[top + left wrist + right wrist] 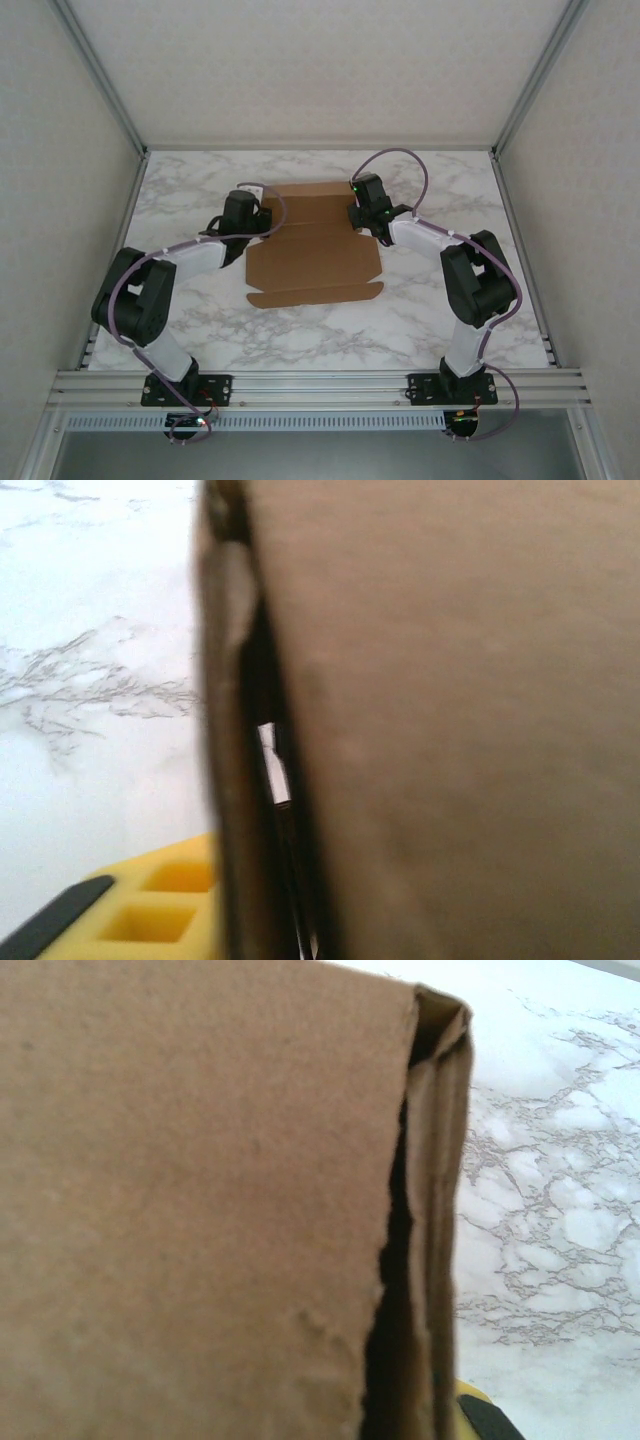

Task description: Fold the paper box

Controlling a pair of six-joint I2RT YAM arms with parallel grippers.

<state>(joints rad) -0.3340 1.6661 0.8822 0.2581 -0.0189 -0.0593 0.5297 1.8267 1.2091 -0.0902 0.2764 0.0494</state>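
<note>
Left arm (190, 258) and right arm (432, 238) bend inward; right tool (362, 207) closed, facing left tool (243, 216).

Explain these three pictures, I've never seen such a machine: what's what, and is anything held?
Two robot arms stand at the near edge of a marble table. The overhead picture looks down from behind them; the other two come from cameras on their wrists. A brown paper box, partly folded, lies between them. The left pincer is at its left edge, the right pincer at its right edge, shut. Both wrist pictures show cardboard up close; a grip is unclear.

On table (430, 322) (centre): paper box (315, 262)
</note>
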